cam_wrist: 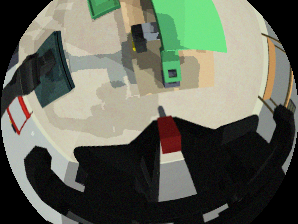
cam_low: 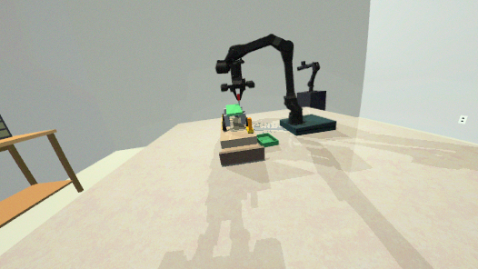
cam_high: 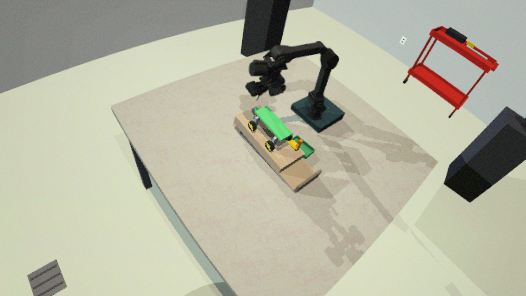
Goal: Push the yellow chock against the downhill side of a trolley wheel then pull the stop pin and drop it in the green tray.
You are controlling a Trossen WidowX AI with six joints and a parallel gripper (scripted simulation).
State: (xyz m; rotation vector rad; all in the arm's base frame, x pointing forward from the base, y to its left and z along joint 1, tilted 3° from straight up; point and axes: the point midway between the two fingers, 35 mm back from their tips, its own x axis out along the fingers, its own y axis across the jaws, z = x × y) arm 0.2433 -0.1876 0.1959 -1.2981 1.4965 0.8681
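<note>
The gripper [cam_high: 259, 95] [cam_low: 238, 95] [cam_wrist: 169, 136] is shut on the red-headed stop pin [cam_low: 238, 97] [cam_wrist: 170, 133], above the ramp's uphill end. The pin's grey shaft points down, clear of the square hole in the green bracket [cam_wrist: 171, 74]. The green trolley [cam_high: 273, 122] [cam_low: 234, 109] [cam_wrist: 195, 25] stands on the wooden ramp [cam_high: 286, 160] [cam_low: 238, 143] [cam_wrist: 201, 72]. The yellow chock [cam_high: 294, 144] [cam_low: 250, 126] with orange handle is at the trolley's downhill end, by the wheel on the arm's side. Whether it touches the wheel cannot be told. Its rubber base is not discernible.
The green tray [cam_high: 307, 149] [cam_low: 268, 140] [cam_wrist: 104, 7] lies on the table beside the ramp, on the arm's side near the chock. The arm's dark base plate [cam_high: 327, 120] [cam_low: 318, 124] [cam_wrist: 52, 75] stands farther off on that same side.
</note>
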